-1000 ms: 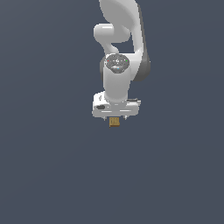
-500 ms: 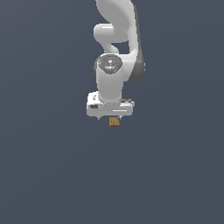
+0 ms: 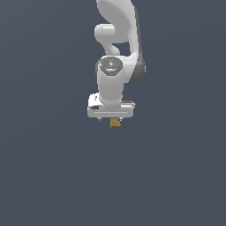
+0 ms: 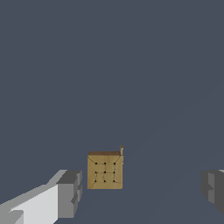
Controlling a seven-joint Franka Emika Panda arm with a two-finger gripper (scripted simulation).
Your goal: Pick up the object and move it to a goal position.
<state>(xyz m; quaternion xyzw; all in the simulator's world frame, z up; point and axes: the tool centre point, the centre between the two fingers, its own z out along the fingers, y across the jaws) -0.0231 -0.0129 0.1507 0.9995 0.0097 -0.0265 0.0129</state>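
Observation:
The object is a tiny tan-brown wooden cube [image 3: 115,123] with dark dot marks on its face. It rests on the dark grey floor right under my white gripper [image 3: 112,119]. In the wrist view the cube [image 4: 105,170] lies between my two grey fingertips. It is nearer to one fingertip [image 4: 70,192] than to the other [image 4: 213,187] and touches neither. My gripper [image 4: 142,189] is open wide and holds nothing. In the exterior view the hand hides the fingers.
The white arm [image 3: 117,39] rises above the gripper toward the top of the exterior view. A plain dark grey floor [image 3: 53,176] surrounds the cube. No goal marker shows.
The hand has shifted slightly to the exterior view's left and turned at the wrist. The cube has not moved.

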